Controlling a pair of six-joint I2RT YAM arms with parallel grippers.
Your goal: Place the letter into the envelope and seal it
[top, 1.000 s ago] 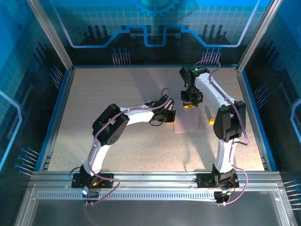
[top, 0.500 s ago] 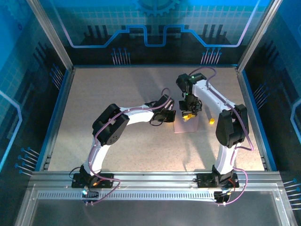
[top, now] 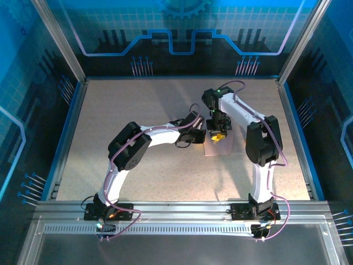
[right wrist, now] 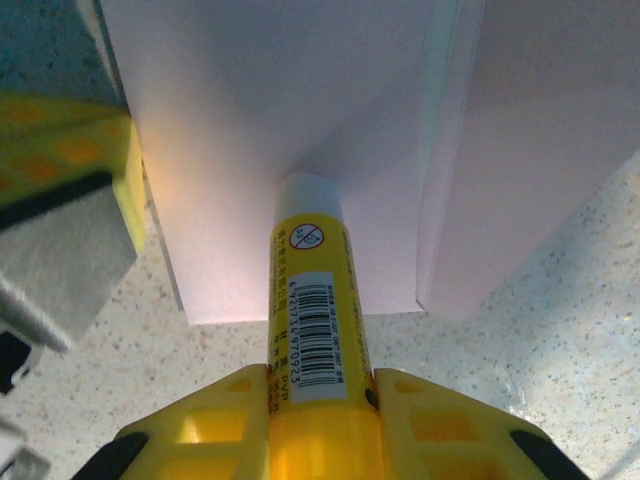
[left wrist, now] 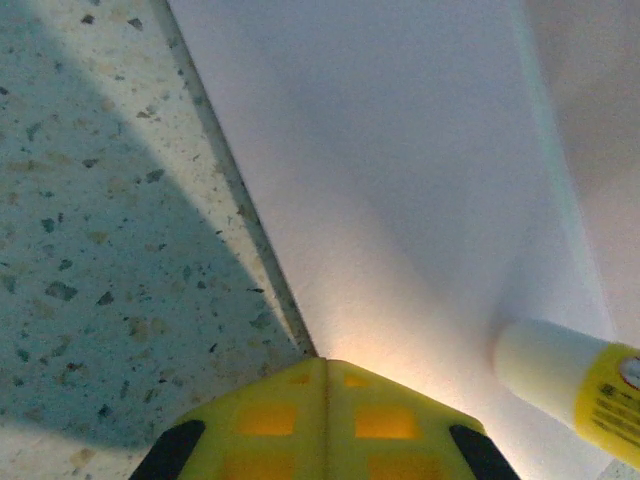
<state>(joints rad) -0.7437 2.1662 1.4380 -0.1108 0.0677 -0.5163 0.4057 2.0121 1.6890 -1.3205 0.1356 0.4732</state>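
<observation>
Fingers (right wrist: 200, 420) of the right gripper (right wrist: 318, 400) are clamped on a yellow glue stick (right wrist: 310, 300), its white tip touching the pink envelope (right wrist: 250, 110) near the table (top: 138, 105) middle. The left gripper (left wrist: 325, 375), fingers together, sits at the envelope's 9 o'clock edge. If the stick drags hard, the paper may slide or wrinkle, I think.

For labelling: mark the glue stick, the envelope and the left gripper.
glue stick (right wrist: 318, 335): right wrist view, barcode label.
envelope (left wrist: 400, 150): left wrist view, bare pale face.
left gripper (left wrist: 322, 365): left wrist view, where closed fingertips meet.
</observation>
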